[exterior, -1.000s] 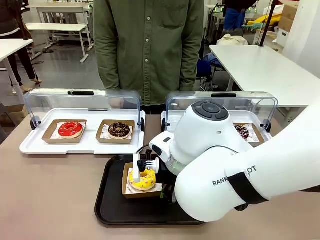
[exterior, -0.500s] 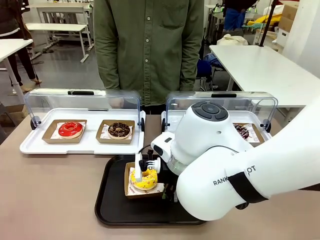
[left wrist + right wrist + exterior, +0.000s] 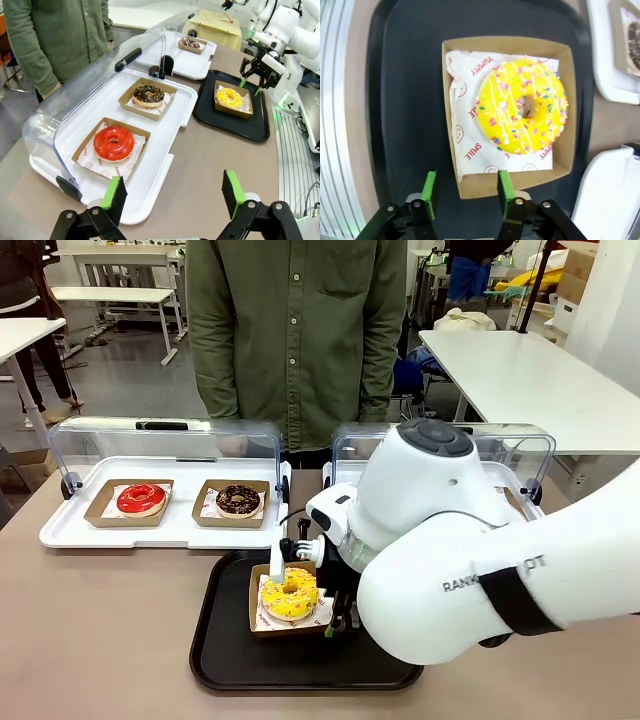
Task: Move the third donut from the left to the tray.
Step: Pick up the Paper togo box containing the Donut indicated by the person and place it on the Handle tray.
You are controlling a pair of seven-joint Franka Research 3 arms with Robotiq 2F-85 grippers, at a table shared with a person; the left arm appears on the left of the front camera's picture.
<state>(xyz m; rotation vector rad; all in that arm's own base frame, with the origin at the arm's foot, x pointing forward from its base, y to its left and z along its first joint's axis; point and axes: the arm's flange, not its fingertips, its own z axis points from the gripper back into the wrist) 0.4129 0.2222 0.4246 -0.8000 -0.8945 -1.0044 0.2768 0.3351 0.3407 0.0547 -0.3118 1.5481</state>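
The yellow-iced donut lies in its brown cardboard liner on the black tray. My right gripper hovers open just above the liner's right edge. One green pad stands outside the liner and the other over its rim, and neither presses on it. My left gripper is open and holds nothing, off to the left above the bare table, beside the white tray's near edge.
A white tray with a raised clear lid holds a red donut and a chocolate donut. A second lidded white tray sits behind my right arm. A person stands at the far edge.
My right arm has drawn up and back a little from the liner. The yellow donut and its liner rest on the black tray, shifted slightly.
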